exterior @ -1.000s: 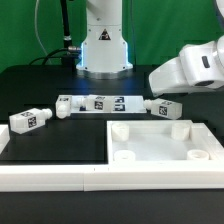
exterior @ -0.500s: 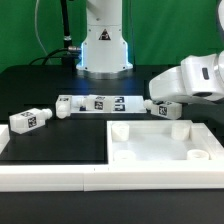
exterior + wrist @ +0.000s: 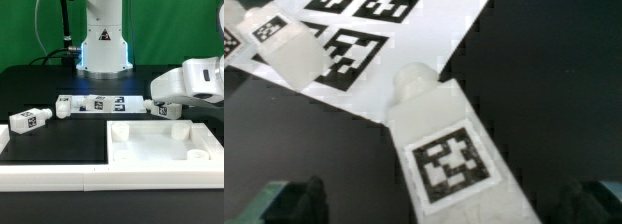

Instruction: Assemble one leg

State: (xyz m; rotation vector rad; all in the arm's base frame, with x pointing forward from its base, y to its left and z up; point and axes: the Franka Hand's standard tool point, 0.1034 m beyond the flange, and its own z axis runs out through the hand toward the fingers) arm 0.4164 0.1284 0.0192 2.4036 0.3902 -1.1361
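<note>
Black tabletop [image 3: 25, 90], green backdrop [image 3: 20, 30]: jaws wide open, empty, over the short white square-section plastic leg [image 3: 446, 150]. It looks light, stiff, slick; pinch its flat sides.

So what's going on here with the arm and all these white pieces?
The Panda arm's end effector hovers over one leg lying at the exterior view's right, by the far edge of the big white panel. In the wrist view its fingers sit open on either side of that leg, not gripping it. Another leg lies loose on the black table toward the exterior view's left. No leg is fitted to the panel.
</note>
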